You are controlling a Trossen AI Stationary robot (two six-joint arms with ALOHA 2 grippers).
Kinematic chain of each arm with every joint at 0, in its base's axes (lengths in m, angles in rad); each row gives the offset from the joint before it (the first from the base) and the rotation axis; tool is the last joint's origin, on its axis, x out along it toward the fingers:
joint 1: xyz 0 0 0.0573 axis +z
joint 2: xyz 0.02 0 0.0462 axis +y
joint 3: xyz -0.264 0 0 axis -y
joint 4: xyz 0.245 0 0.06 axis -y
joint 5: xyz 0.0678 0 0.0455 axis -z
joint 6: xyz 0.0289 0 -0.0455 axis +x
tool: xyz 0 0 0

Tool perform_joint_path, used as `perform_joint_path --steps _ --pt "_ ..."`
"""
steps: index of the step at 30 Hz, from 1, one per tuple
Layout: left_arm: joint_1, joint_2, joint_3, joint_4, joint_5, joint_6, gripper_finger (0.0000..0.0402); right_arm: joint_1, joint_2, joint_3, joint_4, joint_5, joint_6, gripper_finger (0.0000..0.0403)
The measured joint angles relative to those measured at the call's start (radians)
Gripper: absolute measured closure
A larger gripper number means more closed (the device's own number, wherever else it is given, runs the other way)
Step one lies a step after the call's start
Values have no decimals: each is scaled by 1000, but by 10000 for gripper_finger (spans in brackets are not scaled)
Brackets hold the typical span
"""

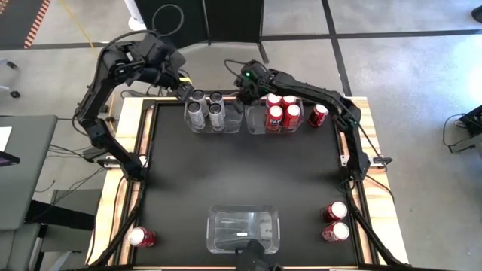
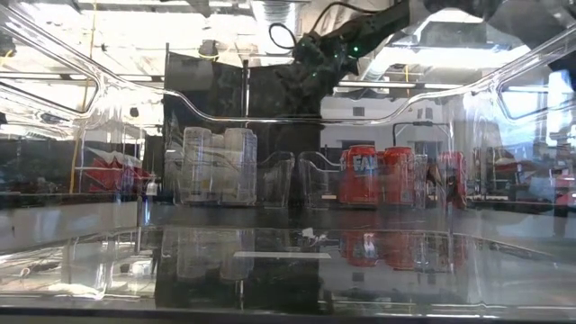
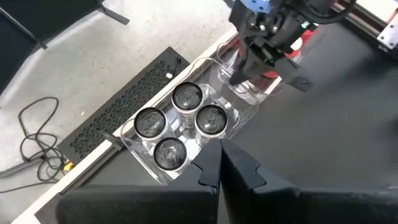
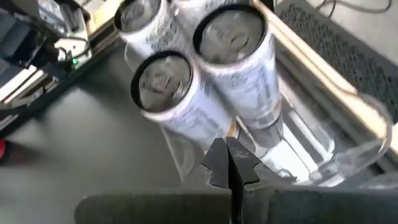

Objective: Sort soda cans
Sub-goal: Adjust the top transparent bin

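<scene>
Four silver-grey cans (image 1: 206,105) stand upright in a clear bin (image 1: 188,120) at the table's far edge; they also show in the left wrist view (image 3: 183,124) and the right wrist view (image 4: 205,74). Several red cans (image 1: 282,109) stand in a second clear bin (image 1: 256,124) to its right. One more red can (image 1: 320,114) stands just right of that bin. My left gripper (image 1: 183,92) (image 3: 219,163) is shut and hovers at the silver bin's left far corner. My right gripper (image 1: 242,96) (image 4: 230,163) is shut and hangs between the two bins.
Two red cans (image 1: 336,221) stand near the table's right near corner, and one red can (image 1: 141,239) stands near the left near corner. A third clear bin (image 1: 242,228) sits at the near edge, holding no cans. The black mat's middle (image 1: 241,169) is bare.
</scene>
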Motion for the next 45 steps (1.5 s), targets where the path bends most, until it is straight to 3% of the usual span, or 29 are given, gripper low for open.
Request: perform_joint_path --steps 8,12,20,30,39,45 --pt "0 -25 -44 14 -24 9 401 -25 57 0 77 0 18 403" --pt "15 -131 -239 105 -36 -3 401 -24 75 2 82 2 19 403" --pt "31 -405 -691 359 39 -102 401 -28 90 5 164 12 34 403" --pt "27 -588 -1083 549 97 -231 401 -41 155 7 179 10 60 403" --pt "19 -616 -1278 658 119 -260 401 -25 168 10 231 5 87 403" --pt "19 -616 -1318 691 136 -266 401 -34 168 10 238 14 97 403"
